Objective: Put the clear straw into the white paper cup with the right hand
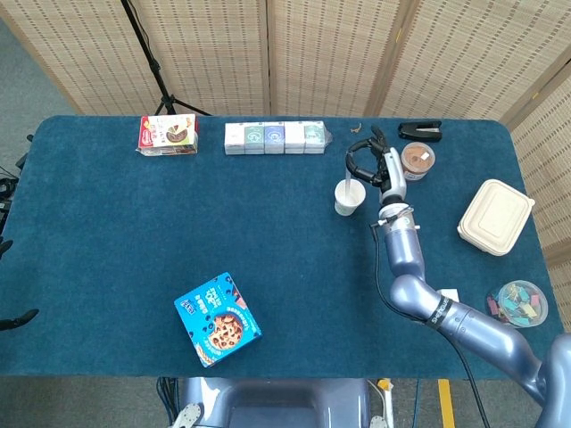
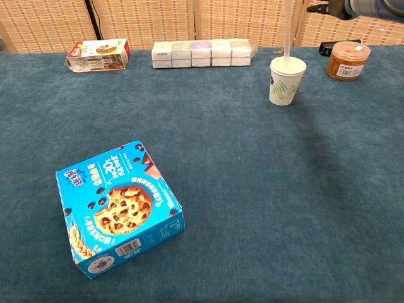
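The white paper cup stands at the back right of the blue table. The clear straw is upright, with its lower end inside the cup and its top running out of the chest view. My right hand hovers just right of the cup and above it, and appears to pinch the straw's upper part; the pinch itself lies above the chest view's edge. My left hand shows only as dark fingertips at the head view's left edge.
A brown jar and a black clip sit just right of the cup. A row of white packs, a red snack box, a blue cookie box and a beige takeaway box are also on the table.
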Robot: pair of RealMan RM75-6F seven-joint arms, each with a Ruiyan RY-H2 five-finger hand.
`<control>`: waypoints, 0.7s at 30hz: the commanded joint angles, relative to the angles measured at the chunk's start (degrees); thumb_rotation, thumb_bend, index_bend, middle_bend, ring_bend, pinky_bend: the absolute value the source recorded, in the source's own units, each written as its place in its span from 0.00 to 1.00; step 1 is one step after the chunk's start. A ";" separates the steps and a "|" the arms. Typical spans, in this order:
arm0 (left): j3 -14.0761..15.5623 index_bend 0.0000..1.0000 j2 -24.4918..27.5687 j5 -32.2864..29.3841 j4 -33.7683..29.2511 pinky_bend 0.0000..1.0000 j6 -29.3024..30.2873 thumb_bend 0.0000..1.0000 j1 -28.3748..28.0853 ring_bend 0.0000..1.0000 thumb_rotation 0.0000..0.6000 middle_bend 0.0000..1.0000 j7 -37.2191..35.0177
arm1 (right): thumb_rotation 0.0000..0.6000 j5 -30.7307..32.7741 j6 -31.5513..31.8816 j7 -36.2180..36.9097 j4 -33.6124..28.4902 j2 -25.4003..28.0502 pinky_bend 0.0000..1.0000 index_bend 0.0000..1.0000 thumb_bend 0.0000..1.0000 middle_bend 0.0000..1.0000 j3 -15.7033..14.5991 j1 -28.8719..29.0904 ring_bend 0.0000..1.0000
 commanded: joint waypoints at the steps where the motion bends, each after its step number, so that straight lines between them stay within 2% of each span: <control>1: 0.02 0.00 0.03 0.03 0.03 0.00 0.00 0.01 0.01 0.00 1.00 0.00 -0.09 | 1.00 -0.83 -0.35 0.22 0.76 -0.78 0.00 0.58 0.57 0.00 -0.40 -0.22 0.00; 15: 0.04 0.00 0.34 0.17 0.35 0.00 -0.02 0.01 0.09 0.00 1.00 0.00 -1.34 | 1.00 -5.27 -1.73 0.38 4.18 -3.74 0.00 0.55 0.57 0.00 -2.34 -0.78 0.00; 19: 0.01 0.00 0.44 0.17 0.52 0.00 0.06 0.01 0.16 0.00 1.00 0.00 -1.76 | 1.00 -7.35 -2.27 -0.02 5.04 -4.19 0.00 0.46 0.57 0.00 -3.41 -1.11 0.00; 21: 0.05 0.00 0.46 0.23 0.64 0.00 0.03 0.01 0.17 0.00 1.00 0.00 -1.92 | 1.00 -8.94 -1.93 -0.10 5.19 -4.43 0.00 0.40 0.53 0.00 -3.88 -1.40 0.00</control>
